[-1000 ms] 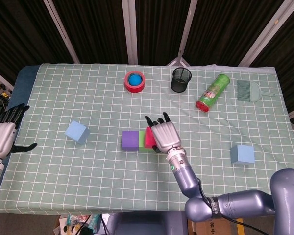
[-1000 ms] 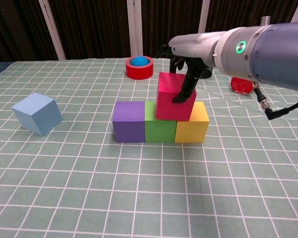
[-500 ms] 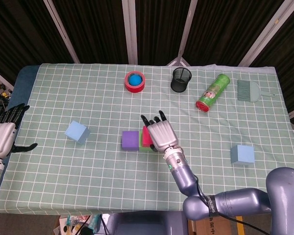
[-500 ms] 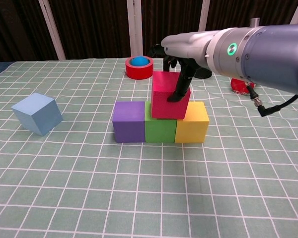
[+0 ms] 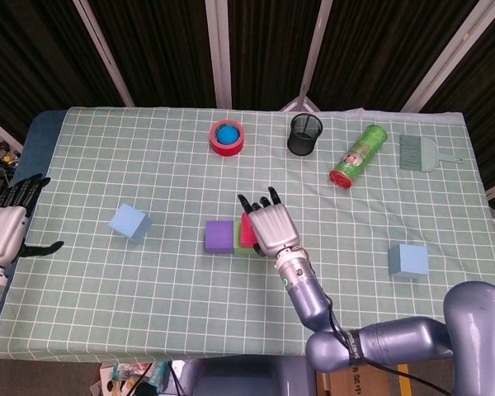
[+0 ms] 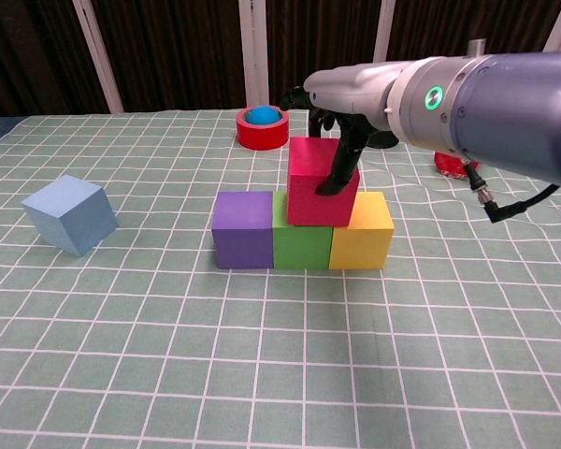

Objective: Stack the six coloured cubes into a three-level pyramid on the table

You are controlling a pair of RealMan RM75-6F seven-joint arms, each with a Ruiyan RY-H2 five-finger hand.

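Note:
A purple cube, a green cube and a yellow cube stand touching in a row mid-table. A red cube sits on top, over the green cube and part of the yellow one. My right hand grips it, thumb on its front face and fingers behind. From above, the right hand hides most of the row; the purple cube shows. One light blue cube lies at the left, another light blue cube at the right. My left hand hangs open at the table's left edge.
At the back stand a red tape roll with a blue ball inside, a black mesh cup, a green can on its side and a small brush. The checked cloth's front edge runs well in front of the row.
My right hand has carried the red cube slightly left, from over the green-yellow seam to more over the green cube, and levelled it. The left hand has not moved.

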